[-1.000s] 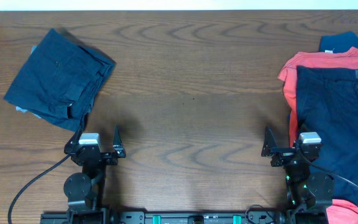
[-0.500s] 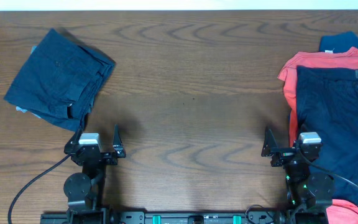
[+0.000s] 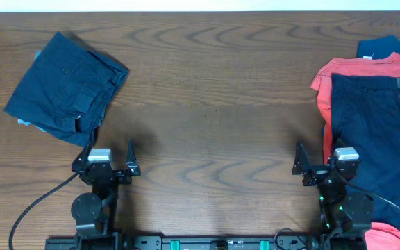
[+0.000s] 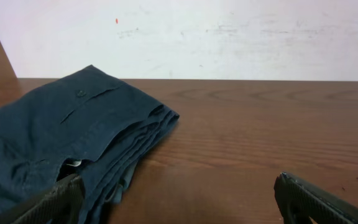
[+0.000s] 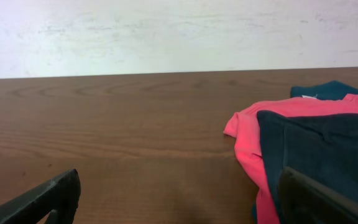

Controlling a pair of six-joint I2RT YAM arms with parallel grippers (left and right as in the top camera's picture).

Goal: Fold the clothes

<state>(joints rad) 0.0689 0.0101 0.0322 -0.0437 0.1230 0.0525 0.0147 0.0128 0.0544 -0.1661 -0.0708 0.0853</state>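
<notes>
Folded dark navy shorts (image 3: 67,86) lie at the table's far left, also in the left wrist view (image 4: 61,140). At the right edge a pile holds spread navy shorts (image 3: 377,132) on a coral-red shirt (image 3: 367,66), with a brighter blue garment (image 3: 384,46) behind; the pile also shows in the right wrist view (image 5: 316,143). My left gripper (image 3: 110,157) is open and empty, just in front of the folded shorts. My right gripper (image 3: 314,158) is open and empty, its right finger at the pile's left edge.
The brown wooden table (image 3: 214,104) runs between the two piles. A black cable (image 3: 37,201) loops from the left gripper. A white wall (image 4: 185,34) stands behind the far table edge.
</notes>
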